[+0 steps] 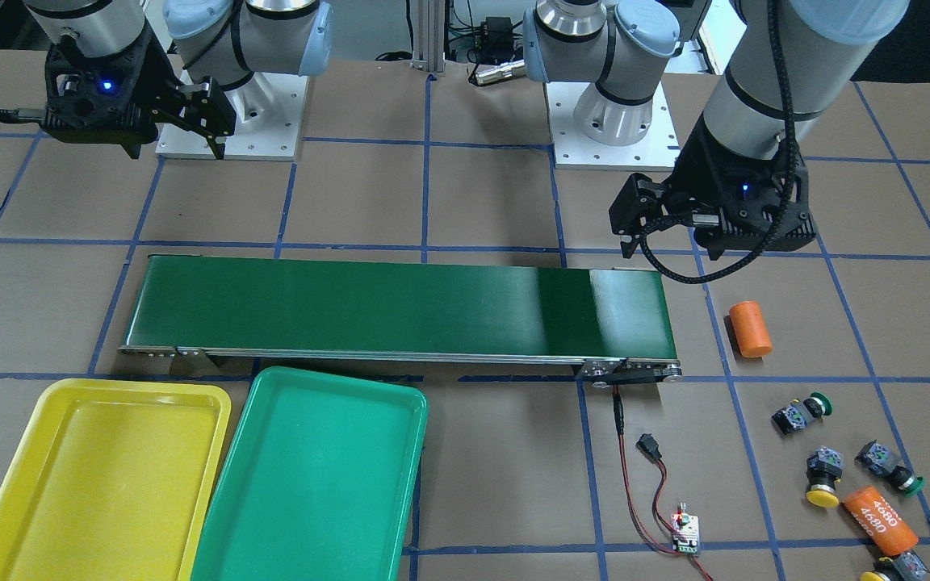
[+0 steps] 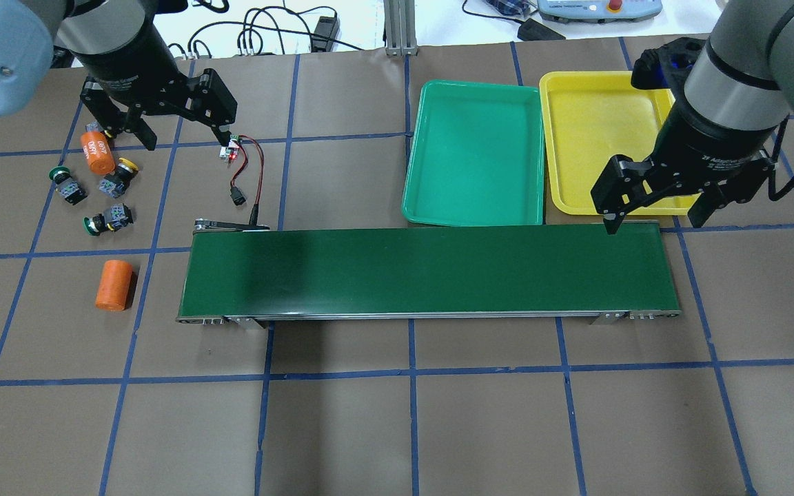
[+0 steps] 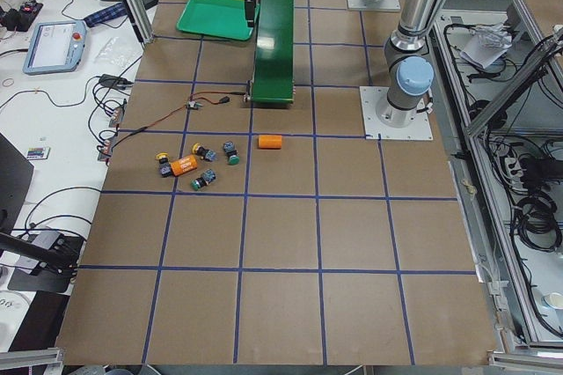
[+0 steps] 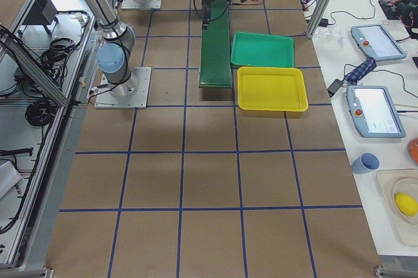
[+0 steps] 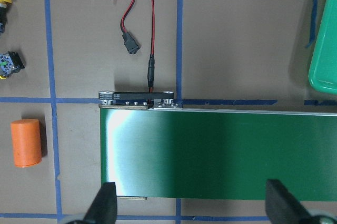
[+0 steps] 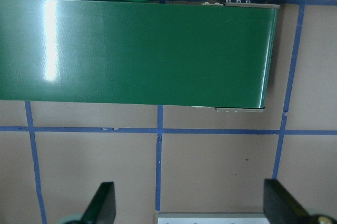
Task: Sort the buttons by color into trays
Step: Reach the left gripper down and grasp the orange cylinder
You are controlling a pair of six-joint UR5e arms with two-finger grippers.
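Beyond the left end of the conveyor belt (image 2: 424, 272), on the robot's left side of the table, the four buttons lie loose on the brown table covering (image 2: 438, 413).

- **Buttons.** The first green button (image 1: 802, 411) lies on its side, closest to the belt. The second green button (image 1: 891, 466) and the first yellow button (image 1: 823, 476) lie near each other, farther out. The second yellow button (image 1: 893, 571) is cut off by the edge of the front-facing view.
- **Cylinders.** The second yellow button sits just beside one end of the labelled orange cylinder (image 1: 878, 519). The plain orange cylinder (image 1: 750, 328) lies apart from the group, near the belt's left end on the robot's side.
- **Trays.** The green tray (image 2: 473, 151) and the yellow tray (image 2: 590, 138) sit side by side on the far side of the belt from the robot. They lie along its right half, with the yellow tray toward the right end.
- **Electronics.** A small circuit board (image 1: 685, 534) with red and black wires lies between the buttons and the trays.
- **Left gripper.** The left gripper (image 5: 190, 203) hangs over the belt's left end. Its jaws are spread wide, with nothing between them.
- **Right gripper.** The right gripper (image 6: 190, 205) hangs near the belt's right end. It is equally wide apart and grasps nothing.
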